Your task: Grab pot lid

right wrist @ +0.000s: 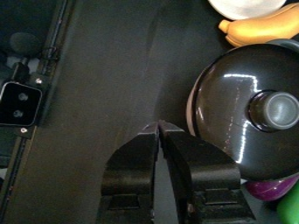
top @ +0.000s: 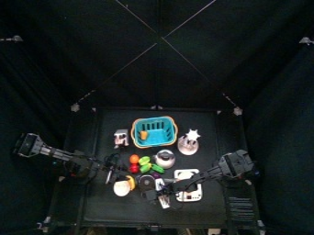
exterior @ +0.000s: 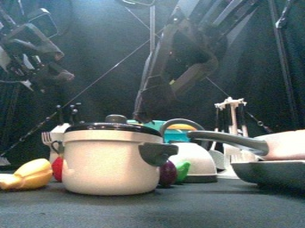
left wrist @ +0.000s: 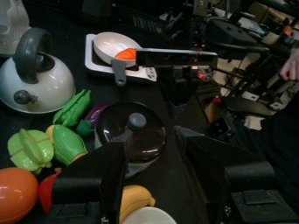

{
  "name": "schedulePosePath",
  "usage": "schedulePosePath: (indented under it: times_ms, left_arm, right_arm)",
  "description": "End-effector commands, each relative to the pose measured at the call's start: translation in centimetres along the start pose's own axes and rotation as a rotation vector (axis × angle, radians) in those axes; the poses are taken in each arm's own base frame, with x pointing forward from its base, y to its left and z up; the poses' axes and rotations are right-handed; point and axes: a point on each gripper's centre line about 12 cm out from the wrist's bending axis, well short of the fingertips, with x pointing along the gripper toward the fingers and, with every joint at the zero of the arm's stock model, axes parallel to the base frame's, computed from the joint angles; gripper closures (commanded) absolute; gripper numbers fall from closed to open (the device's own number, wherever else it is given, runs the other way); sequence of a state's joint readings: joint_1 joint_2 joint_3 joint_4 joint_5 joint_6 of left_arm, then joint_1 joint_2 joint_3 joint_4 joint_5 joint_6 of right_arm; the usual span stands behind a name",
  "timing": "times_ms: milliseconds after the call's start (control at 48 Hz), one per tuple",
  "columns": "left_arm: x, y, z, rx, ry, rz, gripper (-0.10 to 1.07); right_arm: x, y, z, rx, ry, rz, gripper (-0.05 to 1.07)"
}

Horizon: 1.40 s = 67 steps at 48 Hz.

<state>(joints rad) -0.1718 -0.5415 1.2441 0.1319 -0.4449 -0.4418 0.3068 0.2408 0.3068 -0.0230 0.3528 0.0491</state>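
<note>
Pot lid (exterior: pixel 113 130) sits on its white pot (exterior: pixel 110 162) at the table's near edge, fruit crowded just beside it. Right gripper (right wrist: pixel 160 131) hangs above bare tabletop beside the lid, jaws nearly together, holding nothing. Left gripper (left wrist: pixel 149 166) hovers to the left of the lid, jaws wide.

Bare desk (right wrist: pixel 105 79) lies open beside the pot lid (right wrist: pixel 251 109). Its other sides are crowded: banana (right wrist: pixel 267 30) at one edge, kettle (left wrist: pixel 35 74) and vegetables (left wrist: pixel 47 144) close by.
</note>
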Motion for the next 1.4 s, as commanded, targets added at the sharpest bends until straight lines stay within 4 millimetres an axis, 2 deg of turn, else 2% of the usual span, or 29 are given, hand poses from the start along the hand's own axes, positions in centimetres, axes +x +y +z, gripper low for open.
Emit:
schedulePosePath:
  times_ms: [0,188,292,479,625,729,833,979,1208,1375]
  left_arm:
    - [0.2,-0.1,0.5,-0.005,-0.013,0.000,0.15]
    - [0.1,0.1,0.1,-0.006,0.010,0.012,0.15]
    - [0.0,0.2,-0.3,-0.004,0.025,0.019,0.15]
    - [-0.2,0.5,-1.0,-0.010,0.050,0.031,0.15]
    - [-0.2,0.6,-1.1,-0.001,0.071,0.041,0.15]
    - [-0.3,0.8,-1.6,0.036,0.107,0.048,0.15]
    - [-0.4,1.4,-1.8,0.094,0.138,0.071,0.15]
    - [-0.6,2.3,-1.8,0.142,0.156,0.105,0.15]
    - [-0.9,2.4,-1.4,0.151,0.138,0.111,0.15]
    - [-1.6,2.6,-1.3,0.145,0.121,0.120,0.15]
  right_arm:
    - [-3.0,0.0,2.1,-0.001,-0.081,0.001,0.50]
    - [-5.0,-0.3,2.4,0.001,-0.118,-0.002,0.50]
    - [-5.2,-1.6,2.5,0.003,-0.128,-0.030,0.49]
    - [-4.3,-3.9,2.8,0.016,-0.178,-0.069,0.46]
    - [-4.2,-5.5,2.9,0.033,-0.199,-0.094,0.32]
    - [-4.0,-5.8,2.9,0.034,-0.198,-0.099,0.22]
    - [-3.7,-6.1,2.6,0.029,-0.189,-0.105,0.17]
    - [-3.2,-7.2,2.3,0.033,-0.177,-0.124,0.16]
    - [-2.7,-8.5,2.4,0.065,-0.174,-0.140,0.16]
    - [-2.0,-8.2,2.4,0.055,-0.166,-0.133,0.16]
